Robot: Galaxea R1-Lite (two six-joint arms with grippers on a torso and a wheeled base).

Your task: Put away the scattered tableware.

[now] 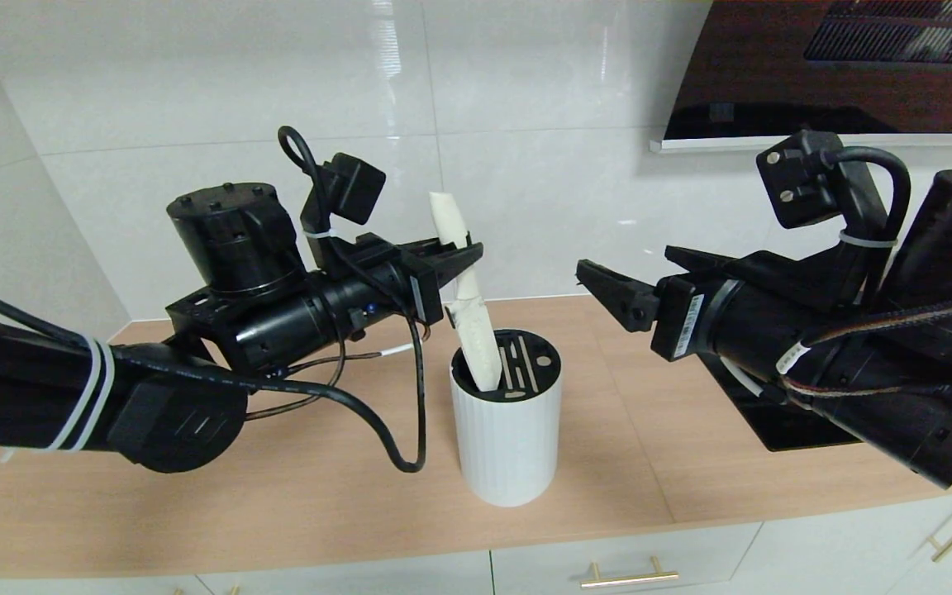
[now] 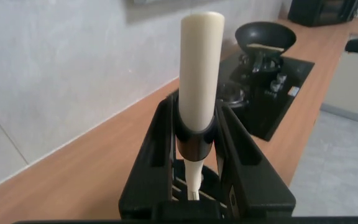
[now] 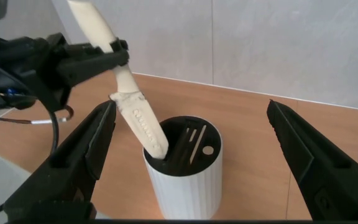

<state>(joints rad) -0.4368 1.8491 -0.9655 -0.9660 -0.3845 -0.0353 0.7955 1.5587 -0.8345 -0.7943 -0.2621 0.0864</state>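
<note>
Gripping a white knife (image 1: 476,330) in the left gripper (image 1: 464,252), fingers pinched tight on the cream handle from both sides. Tilting it a touch, with the handle end poking up above the fingers and the blade tip down inside the wide opening of the white ribbed knife holder (image 1: 509,438). Got that holder standing upright on the wooden countertop (image 1: 278,496), near the front edge, black slotted top facing up. Over to the right gripper (image 1: 625,273) now: spread wide apart, clutching nothing, hanging at about blade height just to the right of the holder, tips pointed toward the knife. From the right wrist, looking straight between those parted fingers (image 3: 98,143) at the holder and the knife slanting into it. From the left wrist, looking along the handle (image 2: 201,62), squeezed between two black fingers (image 2: 160,137). Farther along the counter on the right, a black cooktop (image 1: 773,421) with a dark frying pan (image 2: 266,34) sitting on it, under a dark range hood (image 1: 840,66)
</note>
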